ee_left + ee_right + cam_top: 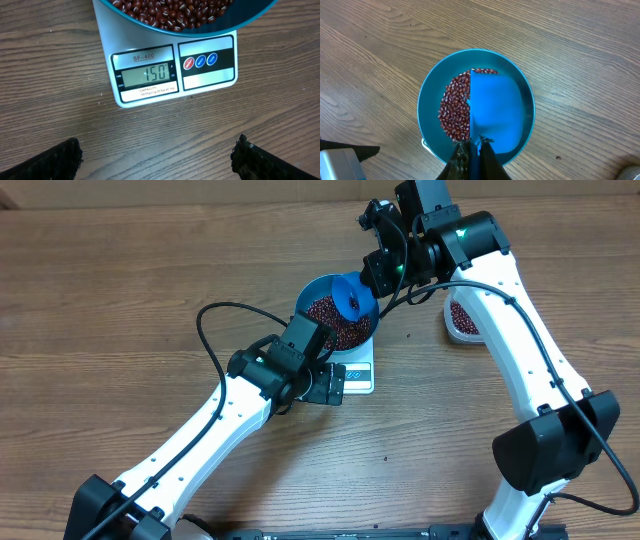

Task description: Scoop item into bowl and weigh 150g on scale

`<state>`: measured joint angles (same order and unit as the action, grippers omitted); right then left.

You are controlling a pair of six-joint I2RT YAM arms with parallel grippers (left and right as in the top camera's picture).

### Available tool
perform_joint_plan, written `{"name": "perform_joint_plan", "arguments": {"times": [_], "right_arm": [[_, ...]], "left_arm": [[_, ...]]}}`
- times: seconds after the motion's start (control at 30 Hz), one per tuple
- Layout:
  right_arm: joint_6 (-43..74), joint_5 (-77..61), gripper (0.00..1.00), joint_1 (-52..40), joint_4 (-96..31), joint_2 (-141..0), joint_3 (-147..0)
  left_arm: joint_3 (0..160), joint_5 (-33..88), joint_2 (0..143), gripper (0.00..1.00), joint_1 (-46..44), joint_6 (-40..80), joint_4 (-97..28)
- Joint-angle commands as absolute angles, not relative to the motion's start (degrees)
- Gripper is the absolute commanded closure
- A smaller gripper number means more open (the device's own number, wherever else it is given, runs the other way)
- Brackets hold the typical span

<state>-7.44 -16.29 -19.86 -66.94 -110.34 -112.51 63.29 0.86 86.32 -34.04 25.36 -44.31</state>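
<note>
1. The bowl [427, 95] of beans [452, 110] sat on the scale [150, 75]; its display read 150;
2. The right claw [472, 150] gripped the scoop [495, 110] directly above the bowl, handle running back to the claw;
3. The left claw [157, 157] gaped empty just before the scale.

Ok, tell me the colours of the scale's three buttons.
On the scale, one red, two blue buttons; clearest in the left wrist view.

Beans [452, 107]: dark red-brown, pale flecks
Bowl [426, 102]: bright blue
Scoop [495, 112]: brighter blue
Scale [148, 75]: white; red and blue buttons [200, 61]
Bench [580, 60]: brown wood grain
</note>
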Motion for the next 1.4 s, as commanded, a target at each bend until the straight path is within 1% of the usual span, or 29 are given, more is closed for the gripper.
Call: {"name": "perform_joint_plan", "arguments": {"times": [0.0,0.57,0.73,0.87,1.1,1.37], "right_arm": [[-7.07,-16.84,0.96,-19.49,-66.76,-110.61,-114.43],[-12.29,-16.27,0.96,-19.49,-65.89,-102.72,-114.52],[-12.27,-12.51,0.96,-19.49,-65.69,-102.19,-114.52],[-12.01,-6.52,0.96,-19.35,-66.35,-102.15,-114.52],[-10.28,-15.38,0.96,-18.5,-66.96,-102.15,-114.52],[-9.78,-15.55,0.96,-17.91,-67.61,-102.15,-114.52]], "left_arm": [[63.02,1.08,86.89,0.01,-34.11,25.93,-44.29],[63.02,1.08,86.89,0.0,-34.11,25.93,-44.29],[63.02,1.08,86.89,0.0,-34.11,25.93,-44.29],[63.02,1.08,86.89,0.0,-34.11,25.93,-44.29],[63.02,1.08,86.89,0.0,-34.11,25.93,-44.29],[63.02,1.08,86.89,0.01,-34.11,25.93,-44.29]]}}
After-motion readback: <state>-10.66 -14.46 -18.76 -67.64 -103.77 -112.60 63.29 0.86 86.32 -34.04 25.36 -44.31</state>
